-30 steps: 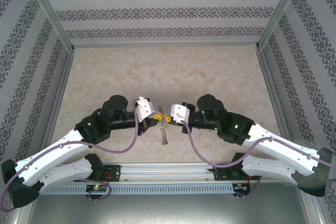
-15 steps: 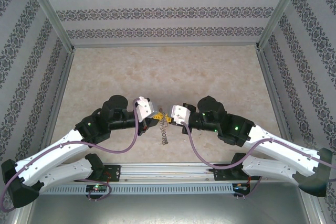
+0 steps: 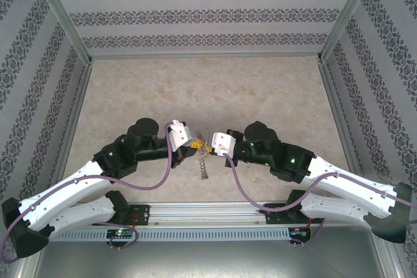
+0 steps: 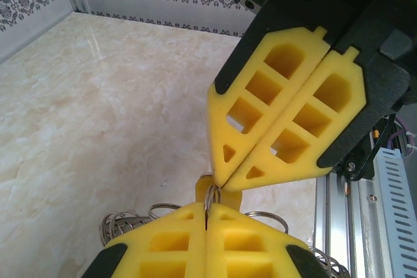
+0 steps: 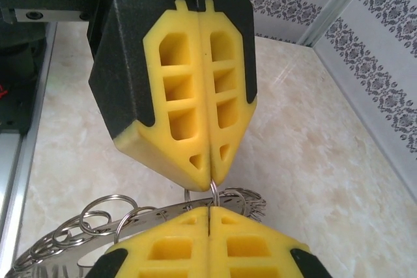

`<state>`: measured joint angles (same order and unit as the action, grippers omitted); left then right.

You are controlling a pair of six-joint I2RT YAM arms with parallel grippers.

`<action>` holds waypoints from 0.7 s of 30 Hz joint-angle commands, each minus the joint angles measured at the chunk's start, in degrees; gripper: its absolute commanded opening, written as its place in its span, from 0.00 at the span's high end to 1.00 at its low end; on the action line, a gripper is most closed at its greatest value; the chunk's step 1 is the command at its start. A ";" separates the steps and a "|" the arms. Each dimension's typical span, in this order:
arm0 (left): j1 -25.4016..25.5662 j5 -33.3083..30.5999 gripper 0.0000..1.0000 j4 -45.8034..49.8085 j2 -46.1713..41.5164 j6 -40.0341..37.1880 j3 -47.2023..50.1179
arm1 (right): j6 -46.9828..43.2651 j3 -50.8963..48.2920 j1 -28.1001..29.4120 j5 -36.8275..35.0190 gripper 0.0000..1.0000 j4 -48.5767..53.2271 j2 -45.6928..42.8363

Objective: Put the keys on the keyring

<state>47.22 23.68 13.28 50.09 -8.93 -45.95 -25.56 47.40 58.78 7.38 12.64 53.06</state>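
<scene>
While L+R jaws pinch keyring (image 3: 203, 165) tip-to-tip — table (image 3: 195, 89) open beyond, rail (image 3: 208, 211) near.

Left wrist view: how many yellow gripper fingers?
4: two shut at the bottom edge on the left gripper, two shut just above on the right gripper, both pinching a wire loop.

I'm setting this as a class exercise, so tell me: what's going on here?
The left fingers and the right fingers meet tip to tip above the table, both shut. Both seem to pinch one thin wire loop of the ring, which hangs below them. A tiny orange key sits right behind the pinch; whether it is on the loop cannot be told.
</scene>
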 commanded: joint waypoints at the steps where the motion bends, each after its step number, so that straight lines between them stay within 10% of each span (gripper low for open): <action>1: -1.08 -1.76 1.00 -3.22 -1.05 -0.83 -1.45 | -1.15 -1.65 0.36 -3.25 0.89 4.32 0.46; 21: -1.08 -0.69 1.00 -4.98 -2.53 -1.62 0.38 | 1.02 -1.50 0.45 -2.24 0.67 1.11 -3.13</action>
<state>46.76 22.24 13.17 48.95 -8.99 -45.95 -25.71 46.35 58.76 4.51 15.79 52.05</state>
